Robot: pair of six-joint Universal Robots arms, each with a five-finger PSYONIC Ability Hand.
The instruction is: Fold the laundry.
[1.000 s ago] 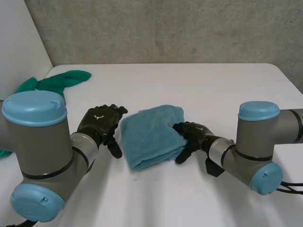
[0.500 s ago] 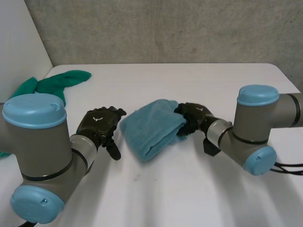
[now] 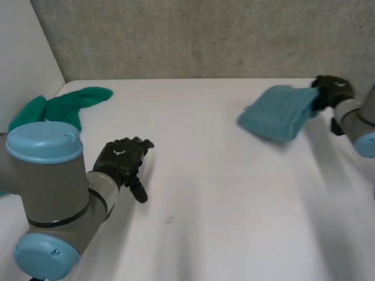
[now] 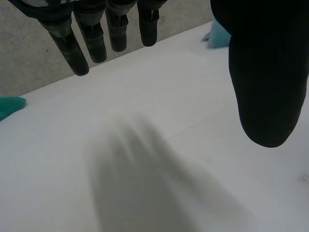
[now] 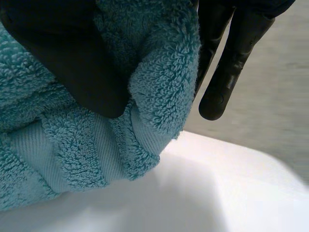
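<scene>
Plush, looped blue terry towel (image 3: pixel 273 120), folded

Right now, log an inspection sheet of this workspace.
Surface: white table with rounded far corners.
Job's things: folded blue towel near the table's far right side, held at one end; crumpled green cloth at the far left corner.
Clutter: nothing seen.
Hands: right hand pinches the blue towel between thumb and fingers; left hand open, holding nothing, over the table's near left.
Cables: nothing seen.
Surroundings: grey wall behind the table; white panel at the left.
</scene>
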